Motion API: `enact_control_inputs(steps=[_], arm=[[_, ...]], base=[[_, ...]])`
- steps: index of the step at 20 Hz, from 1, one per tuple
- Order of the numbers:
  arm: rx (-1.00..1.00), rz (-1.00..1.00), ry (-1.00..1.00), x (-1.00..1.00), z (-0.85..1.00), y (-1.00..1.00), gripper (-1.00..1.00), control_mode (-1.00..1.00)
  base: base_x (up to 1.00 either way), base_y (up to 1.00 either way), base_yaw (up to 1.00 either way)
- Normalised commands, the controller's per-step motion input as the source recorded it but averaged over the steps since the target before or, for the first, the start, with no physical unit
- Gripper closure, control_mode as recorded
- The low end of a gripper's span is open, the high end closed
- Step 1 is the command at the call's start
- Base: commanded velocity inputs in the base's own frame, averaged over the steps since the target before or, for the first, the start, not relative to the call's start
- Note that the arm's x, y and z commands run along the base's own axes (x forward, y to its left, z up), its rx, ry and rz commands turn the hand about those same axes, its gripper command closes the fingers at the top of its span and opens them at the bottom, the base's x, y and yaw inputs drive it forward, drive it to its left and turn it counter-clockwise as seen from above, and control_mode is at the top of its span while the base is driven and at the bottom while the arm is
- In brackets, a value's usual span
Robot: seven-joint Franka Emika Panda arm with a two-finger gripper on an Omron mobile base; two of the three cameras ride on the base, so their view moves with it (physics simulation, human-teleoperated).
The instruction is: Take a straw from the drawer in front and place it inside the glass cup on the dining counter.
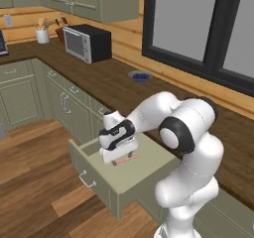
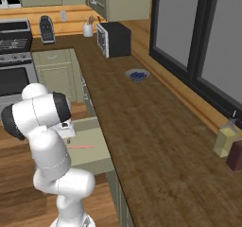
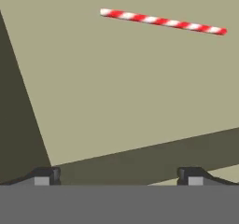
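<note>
1. Hand view: the straw [image 3: 162,21], striped red and white, is seen lying flat on the pale floor of the drawer [image 3: 107,92], near the top of the picture and slightly slanted.
2. The two dark fingertips [image 3: 45,176] are seen at the bottom corners, set wide apart, with nothing between them; the gripper [image 3: 119,177] is held above the drawer floor, well apart from the straw.
3. A dark inner wall of the drawer is seen just above the fingertips, and another dark drawer wall is seen at the left edge.
4. In the left base view, the drawer [image 1: 94,175] is seen pulled out from the sage-green cabinets, its silver bar handle on the front panel. The gripper [image 1: 120,161] is lowered into it, and the straw [image 1: 130,159] is glimpsed just beside the fingers.
5. In the right base view, the straw [image 2: 80,147] is shown lying alone on the drawer floor [image 2: 92,155], to the right of the arm.
6. On the long dark worktop [image 1: 109,83] a microwave [image 1: 87,42] and a bowl of blue berries [image 1: 140,76] are placed, well apart from the drawer.
</note>
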Motion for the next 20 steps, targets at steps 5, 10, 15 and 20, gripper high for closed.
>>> enact_control_inputs(steps=[5, 10, 15, 20], arm=[[0.04, 0.02, 0.13, 0.03, -0.52, 0.06, -1.00, -1.00], [0.08, 0.07, 0.03, -0.05, -0.30, 0.26, -1.00, -1.00], [0.06, 0.09, 0.00, -0.10, -0.29, 0.48, -1.00, -1.00], [0.05, 0.11, 0.02, -0.23, -0.26, 0.67, -1.00, -1.00]], base=[[0.00, 0.00, 0.00], [0.00, 0.00, 0.00], [0.00, 0.00, 0.00], [0.00, 0.00, 0.00]])
